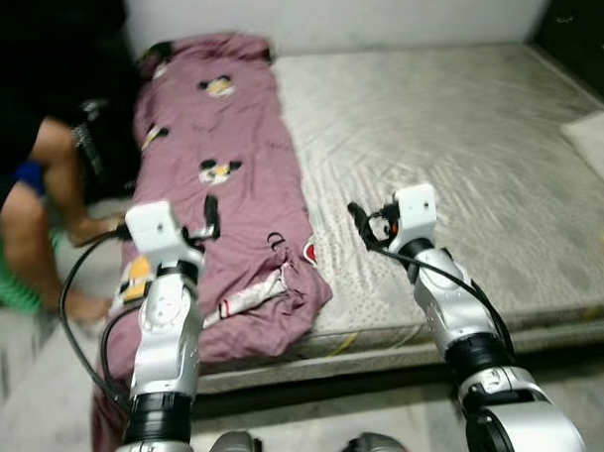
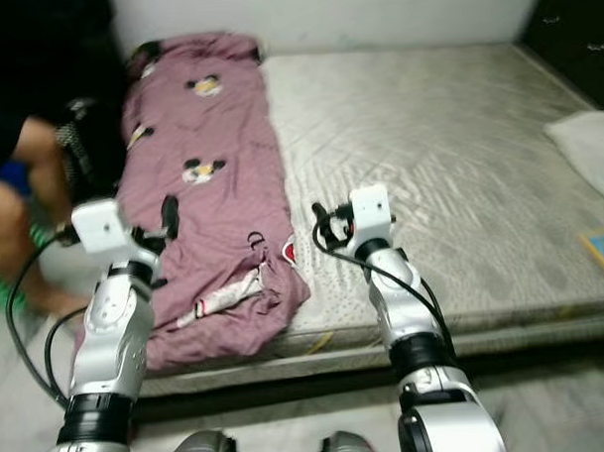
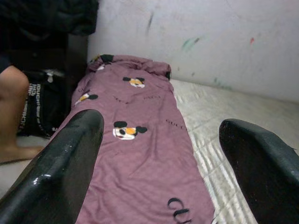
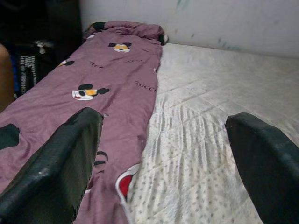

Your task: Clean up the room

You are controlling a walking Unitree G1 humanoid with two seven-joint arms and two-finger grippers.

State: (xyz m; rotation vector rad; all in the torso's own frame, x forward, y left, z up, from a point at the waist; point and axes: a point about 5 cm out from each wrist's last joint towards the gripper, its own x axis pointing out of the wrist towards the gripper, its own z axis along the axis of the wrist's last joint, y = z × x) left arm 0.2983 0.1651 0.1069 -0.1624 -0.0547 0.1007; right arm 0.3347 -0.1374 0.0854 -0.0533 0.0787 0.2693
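While both hands hover spread, left hand (image 1: 210, 217) over the purple blanket (image 1: 231, 179) (bunched along the bed's (image 1: 448, 132) left side), right hand (image 1: 359, 224) beside it, we should pinch its near edge evenly.

Blanket (image 1: 241, 179): soft matt mauve cloth, printed, creased. Mattress (image 1: 448, 151): quilted pale fabric, dull, slightly ribbed. Left gripper (image 3: 159, 186) fingers (image 3: 60, 172): black, glossy, plastic-looking. Wall (image 3: 210, 37): matt painted, scuffed. Arms (image 1: 162, 330): silver, satin sheen.
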